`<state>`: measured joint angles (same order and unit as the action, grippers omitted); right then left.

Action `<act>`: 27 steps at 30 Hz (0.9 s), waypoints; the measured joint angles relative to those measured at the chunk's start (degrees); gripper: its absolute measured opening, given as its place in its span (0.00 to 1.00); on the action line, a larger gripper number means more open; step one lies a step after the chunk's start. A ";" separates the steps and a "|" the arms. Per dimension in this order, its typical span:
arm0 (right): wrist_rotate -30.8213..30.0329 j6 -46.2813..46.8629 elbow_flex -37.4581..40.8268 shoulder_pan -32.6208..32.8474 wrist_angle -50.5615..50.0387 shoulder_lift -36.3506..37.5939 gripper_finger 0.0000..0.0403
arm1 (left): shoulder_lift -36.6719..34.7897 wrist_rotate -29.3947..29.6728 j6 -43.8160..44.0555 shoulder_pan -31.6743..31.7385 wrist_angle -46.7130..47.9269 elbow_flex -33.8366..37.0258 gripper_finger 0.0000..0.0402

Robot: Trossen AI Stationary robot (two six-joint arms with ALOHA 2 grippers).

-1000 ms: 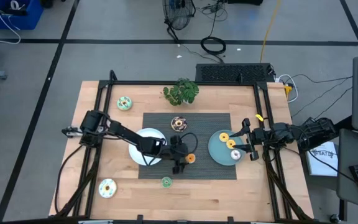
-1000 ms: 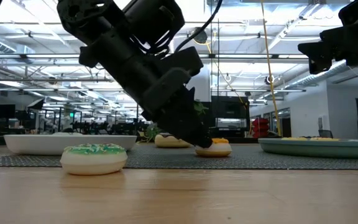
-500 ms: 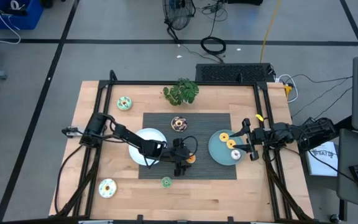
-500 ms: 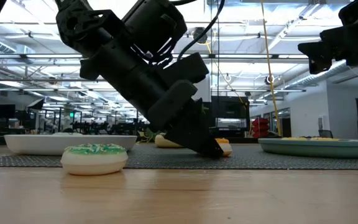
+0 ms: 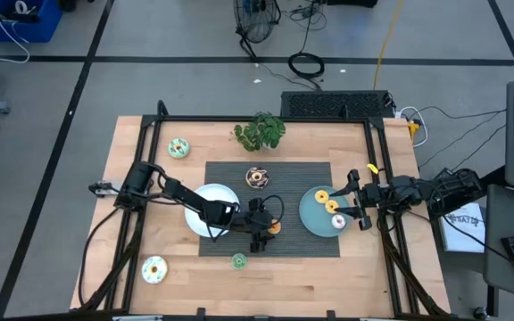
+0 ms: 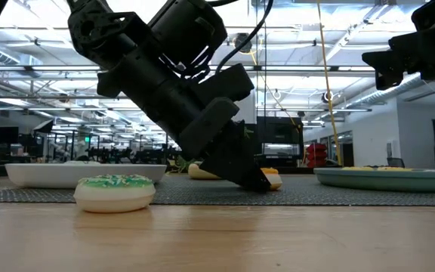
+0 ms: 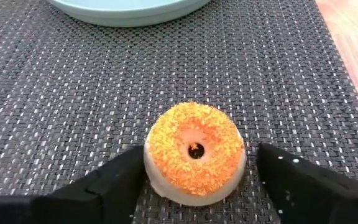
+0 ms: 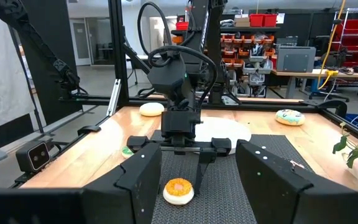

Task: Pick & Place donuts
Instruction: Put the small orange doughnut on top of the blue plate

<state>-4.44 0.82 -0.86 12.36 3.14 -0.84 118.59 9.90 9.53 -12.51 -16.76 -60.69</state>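
Observation:
The orange-iced donut (image 7: 195, 152) lies flat on the dark woven mat (image 5: 310, 245). My left gripper (image 7: 201, 155) is open and low on the mat, one finger on each side of this donut; the low view shows it (image 6: 251, 180) in front of the donut (image 6: 272, 180). My right gripper (image 5: 355, 200) is open and waits above the right rim of the teal plate (image 5: 309, 217), which holds three donuts (image 5: 332, 207). Other donuts rest flat: chocolate (image 5: 256, 177) on the mat, green, mint (image 5: 178, 148) and pale (image 5: 153, 268) on the wood. My left gripper comes at the orange donut slanting down from the table's left. One finger (image 7: 120, 180) lies right against the donut's pale side wall (image 7: 151, 174); I cannot tell whether it touches. The other finger (image 7: 291, 180) stands a small gap away. The donut rests on the mat.
A white plate (image 5: 205, 198) sits under my left arm, left of the orange donut. A leafy plant (image 5: 260, 131) stands at the far edge. Black frame rails (image 5: 150, 134) run along both table sides. Bare wood lies along the near edge.
My left gripper has come down onto the mat and tipped flatter, so its open fingers now straddle the orange donut, which has stayed where it was. It is now closing.

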 joint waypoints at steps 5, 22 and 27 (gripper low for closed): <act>0.02 0.02 0.00 0.00 0.00 0.02 0.49 | 0.08 -0.27 -0.17 0.02 -0.85 0.04 0.60; 0.04 0.01 0.01 0.00 -0.02 0.00 0.49 | -1.42 -0.73 -4.65 3.21 -4.55 -7.83 0.51; 0.02 0.01 0.00 0.00 0.03 0.00 0.49 | -1.45 -3.41 -6.76 5.74 1.95 -14.81 0.49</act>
<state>-4.42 0.84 -0.86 12.36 3.16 -0.84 117.14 6.49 2.77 -6.77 -14.81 -75.49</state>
